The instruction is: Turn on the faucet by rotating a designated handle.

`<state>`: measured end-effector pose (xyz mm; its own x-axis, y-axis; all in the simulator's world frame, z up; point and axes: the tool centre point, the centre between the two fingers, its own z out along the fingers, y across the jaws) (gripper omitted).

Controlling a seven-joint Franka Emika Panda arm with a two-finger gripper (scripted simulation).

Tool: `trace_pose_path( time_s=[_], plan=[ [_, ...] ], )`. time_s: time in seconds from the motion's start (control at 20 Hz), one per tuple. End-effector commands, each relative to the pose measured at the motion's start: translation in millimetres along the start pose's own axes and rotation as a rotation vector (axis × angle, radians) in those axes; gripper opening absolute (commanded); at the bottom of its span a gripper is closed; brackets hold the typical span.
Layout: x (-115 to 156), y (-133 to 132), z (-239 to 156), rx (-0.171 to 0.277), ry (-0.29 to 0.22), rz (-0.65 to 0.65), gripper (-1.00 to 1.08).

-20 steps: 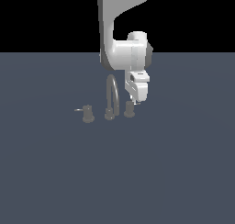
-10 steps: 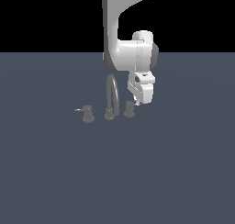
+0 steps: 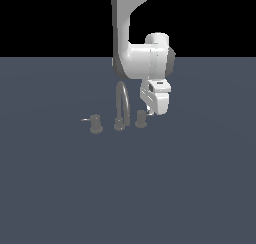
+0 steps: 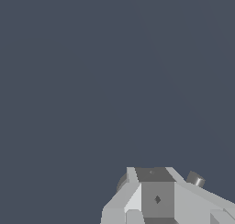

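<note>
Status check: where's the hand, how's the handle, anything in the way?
Hand low beside handle, open or shut unclear. Contact can't be confirmed. Spout close on the exterior view's left; nothing between.

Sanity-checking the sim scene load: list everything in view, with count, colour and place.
spout: 1, dark grey, thin arch, middle of the faucet set on the floor.
handle: 1, dark grey stubby knob, on the exterior view's right of the spout, right by the gripper; its lever pin is hard to make out here.
twin knob: 1, dark grey, on the exterior view's left of the spout, thin pale pin pointing to that view's left.
floor: 1, flat slate blue, fills the lower scene; black backdrop above.
arm: 1, white with grey joints, comes down from the top above the faucet.
gripper: 1, white, low beside the handle; jaw state unclear in both views.
</note>
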<state>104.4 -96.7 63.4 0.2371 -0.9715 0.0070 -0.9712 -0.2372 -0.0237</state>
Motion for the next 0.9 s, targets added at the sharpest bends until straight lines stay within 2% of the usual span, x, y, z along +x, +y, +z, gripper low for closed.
trace_pose_path(
  time_s=[0.0,0.25,0.35,0.85],
  plan=[
    [-2,15,0,-0.02,-0.007,0.003,-1.0],
    [-3,30,-1,-0.023,-0.007,0.005,-1.0],
    [2,23,0,-0.009,-0.001,0.008,-1.0],
    [-27,44,-1,-0.02,-0.005,0.006,-1.0]
  ],
)
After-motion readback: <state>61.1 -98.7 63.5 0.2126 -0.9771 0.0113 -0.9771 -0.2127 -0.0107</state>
